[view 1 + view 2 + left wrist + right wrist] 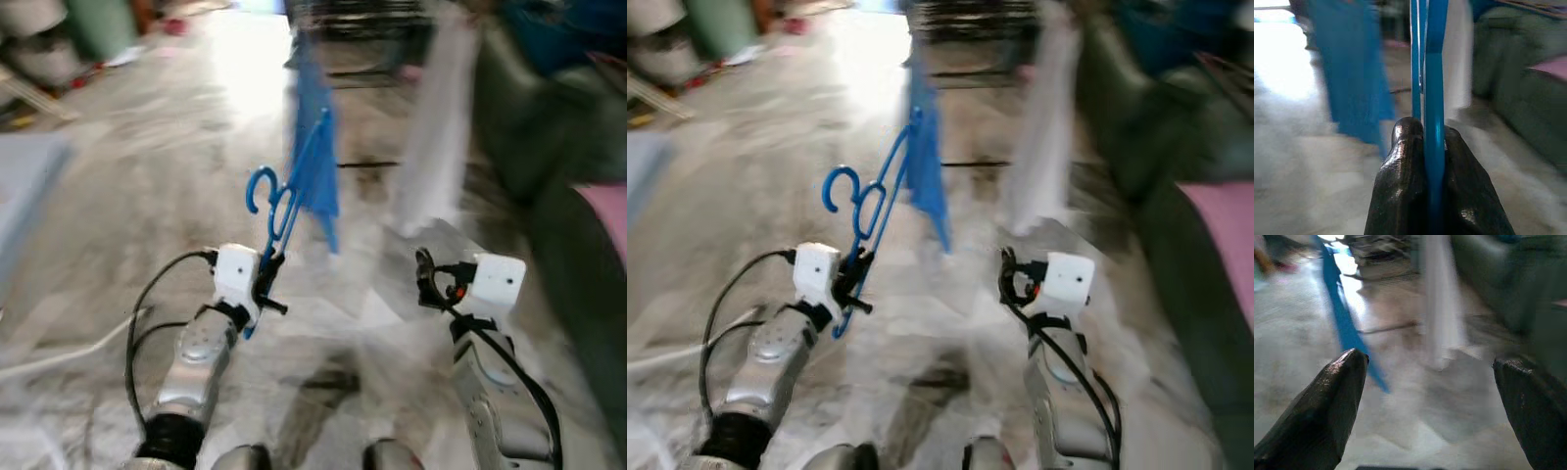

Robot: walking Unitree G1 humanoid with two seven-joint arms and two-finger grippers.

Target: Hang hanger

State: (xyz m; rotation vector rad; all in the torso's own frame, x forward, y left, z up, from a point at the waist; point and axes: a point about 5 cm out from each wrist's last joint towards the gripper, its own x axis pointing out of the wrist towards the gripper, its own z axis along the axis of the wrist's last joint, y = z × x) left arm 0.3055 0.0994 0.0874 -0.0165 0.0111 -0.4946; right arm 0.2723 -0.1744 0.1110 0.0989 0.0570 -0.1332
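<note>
— Left gripper point(266, 284)?
— Raised in front of the body, fingers point(1400, 181) pressed together on the lower bar of the blue hanger point(294, 191). Held it nearly upright, hook curled toward the robot's left above the fingers, frame slanting up and away.

— Right gripper point(425, 279)?
— Lifted to about the same height on the right, well apart from the hanger. Fingers point(1327, 411) spread wide, with only floor between them.

— Beyond?
— Blurred throughout. Blue cloth point(313, 147) hung past the hanger, white cloth point(436, 127) to its right, both over pale marbled floor point(147, 196). Dark green sofa point(549, 127) along the right, something pink point(607, 211) lying on it.
</note>
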